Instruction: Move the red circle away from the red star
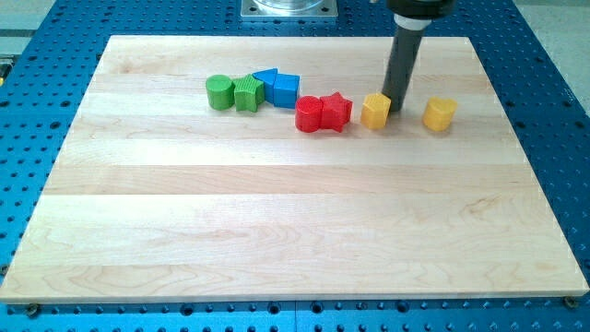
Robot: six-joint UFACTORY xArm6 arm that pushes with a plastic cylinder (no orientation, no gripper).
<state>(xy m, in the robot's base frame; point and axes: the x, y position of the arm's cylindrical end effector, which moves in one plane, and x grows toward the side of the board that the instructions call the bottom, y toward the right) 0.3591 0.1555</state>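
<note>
On the wooden desk [277, 212], all blocks lie in the upper part of the view. Most to the left is a green circle [219, 92], and a green star [247, 93] touches it on its right side. Next come two blue blocks: a blue triangle [265, 78] a little higher, and a blue cube [285, 90] just beside it. Then, near the middle, the red circle [309, 114] stands pressed against the red star [336, 112], which is on its right; the two are touching. Just to the right of the star is a yellow block [375, 110], its shape not clear, maybe a hexagon. My tip [397, 112] is at the upper right edge of this yellow block, touching it or almost touching, I cannot tell which. The end effector is only a plain dark rod, so it holds nothing. Most to the right, apart from the rod, is a second yellow block [440, 113].
</note>
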